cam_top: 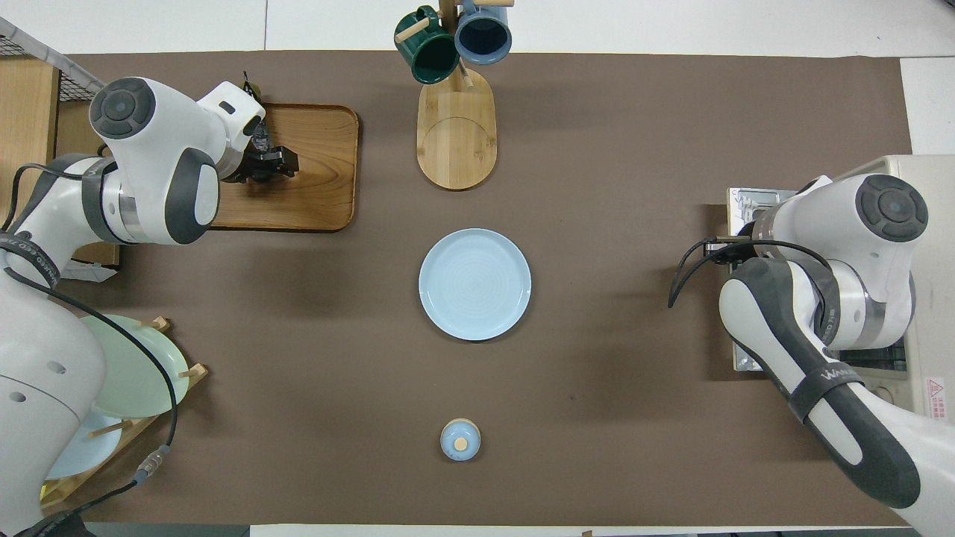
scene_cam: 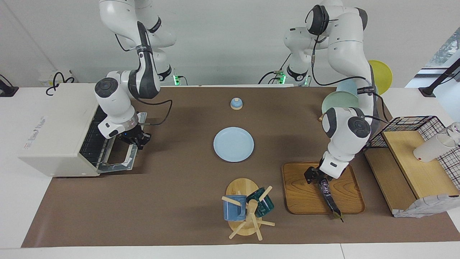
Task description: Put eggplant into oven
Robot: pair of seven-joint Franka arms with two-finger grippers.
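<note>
Dark purple and glossy, the eggplant [scene_cam: 329, 196] lies slantwise on the wooden tray [scene_cam: 300, 196] toward the left arm's end of the table. The left gripper [scene_cam: 315, 177] is down at its thick end; whether its jaws have closed on it cannot be told. The step looks like grasping; next comes a lift toward the toaster oven [scene_cam: 57, 133], whose door [scene_cam: 120, 160] hangs open under the shut right gripper [scene_cam: 136, 141].

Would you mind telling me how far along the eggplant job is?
Done: the oven door lies open, right end effector at its handle. In hand: left end effector is down at the eggplant on the tray. Left: lift it, carry it over, slide it inside.
</note>
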